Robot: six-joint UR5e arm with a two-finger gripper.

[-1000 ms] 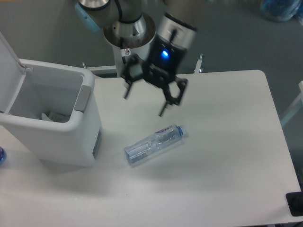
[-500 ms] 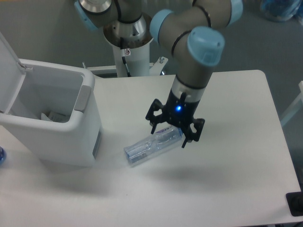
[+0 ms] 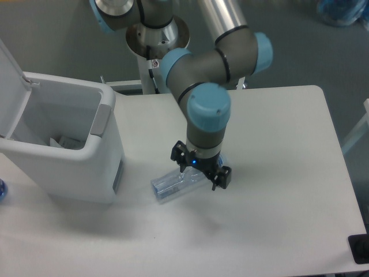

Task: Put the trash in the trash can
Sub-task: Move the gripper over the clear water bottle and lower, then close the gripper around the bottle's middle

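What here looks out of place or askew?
Only the crushed bottle lying on its side, angled across the table, with the gripper low over it. The trash can stands upright with its lid open; nothing looks spilled.

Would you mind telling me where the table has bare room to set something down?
The white table is bare right of the claw, out to its far edge, and along the near edge below the clear crushed plastic bottle. It is crowded on the left, where the white rectangular bin stands close beside the bottle.
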